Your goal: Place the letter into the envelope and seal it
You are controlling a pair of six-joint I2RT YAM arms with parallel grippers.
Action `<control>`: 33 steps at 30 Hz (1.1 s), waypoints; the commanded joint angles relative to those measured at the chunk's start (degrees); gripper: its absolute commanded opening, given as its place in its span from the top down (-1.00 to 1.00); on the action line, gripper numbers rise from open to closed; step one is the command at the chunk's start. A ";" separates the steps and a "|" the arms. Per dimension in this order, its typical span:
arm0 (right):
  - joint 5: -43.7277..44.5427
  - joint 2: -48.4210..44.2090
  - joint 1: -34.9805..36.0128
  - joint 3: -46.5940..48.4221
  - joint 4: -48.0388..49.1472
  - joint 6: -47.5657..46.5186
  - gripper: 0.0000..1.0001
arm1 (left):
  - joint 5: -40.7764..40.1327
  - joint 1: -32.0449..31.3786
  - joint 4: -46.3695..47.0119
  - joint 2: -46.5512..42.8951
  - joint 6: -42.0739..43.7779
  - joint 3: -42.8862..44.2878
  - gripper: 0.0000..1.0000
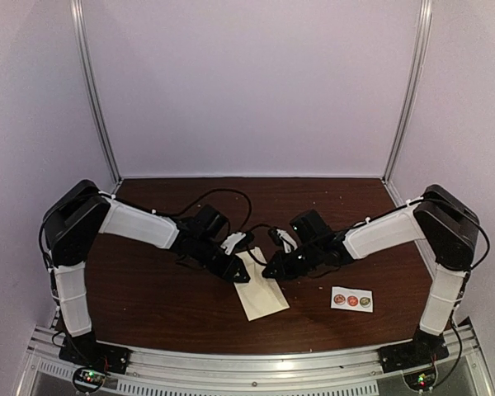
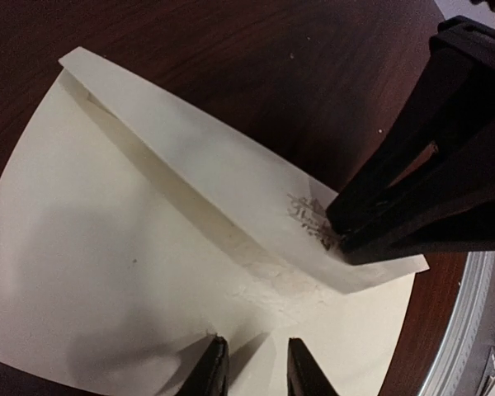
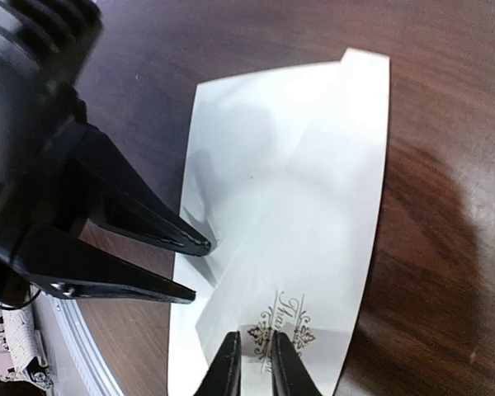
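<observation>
While both arms bend inward from their bases at the near corners, each rises to a high black elbow by its side wall. Each then slopes its white forearm down toward the middle of the table [image 1: 148, 297], so the two wrists meet nose to nose. The envelope [image 1: 264, 299] lies flat on the wood between them. It sits a little nearer than the grippers, with one long end angled toward the front rail. The left gripper [image 1: 241, 278] pitches down from the left. Its fingers stand a narrow gap apart, with their tips at the envelope's edge. I cannot tell whether they press on the paper or only hover just above it, and nothing shows clamped between them. The right gripper [image 1: 270, 271] comes in low from the other side, and its jaws are nearly together. They are over the face of the flap [image 2: 206, 157], right at a dark ornate print [image 3: 285, 326]. The flap stands lifted off the envelope's body along its whole length, and a shadowed crease runs beneath it. The two grippers sit close, tip facing tip, without touching. A sticker strip [image 1: 351, 299] with three round dots lies flat on the table to the right. It is well clear of the envelope and lies below the right forearm in the top view.
</observation>
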 commanded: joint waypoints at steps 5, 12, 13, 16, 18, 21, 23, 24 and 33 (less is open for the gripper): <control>-2.57 5.56 2.12 1.69 2.67 2.35 0.75 | -1.56 -1.70 -0.67 1.13 -2.72 -1.98 0.48; -2.47 7.53 2.97 1.40 3.16 2.26 0.77 | -2.00 -4.06 1.09 -3.59 -6.72 -6.10 0.48; -2.46 7.56 2.97 1.26 3.25 2.26 0.77 | -1.93 -4.14 1.41 -4.53 -7.40 -6.55 0.48; -2.86 7.27 3.05 1.24 3.20 1.92 0.78 | -3.39 -4.11 1.43 -7.83 -7.89 -6.52 0.48; -3.07 6.58 3.02 1.24 3.07 1.63 0.78 | -4.63 -3.95 0.85 -9.09 -7.49 -5.27 0.47; -3.07 4.96 3.11 1.08 2.63 1.39 0.77 | -5.61 -3.40 0.08 -8.90 -6.56 -2.40 0.47; -3.12 4.11 3.15 1.07 2.38 1.28 0.77 | -6.16 -2.94 0.08 -7.84 -5.86 -0.51 0.47; -3.16 3.81 3.15 0.99 2.28 1.28 0.77 | -6.39 -2.69 0.08 -6.92 -5.45 0.60 0.47; -2.31 0.69 4.06 -0.52 2.64 2.31 0.77 | -7.43 -2.17 0.27 1.89 -2.18 6.41 0.50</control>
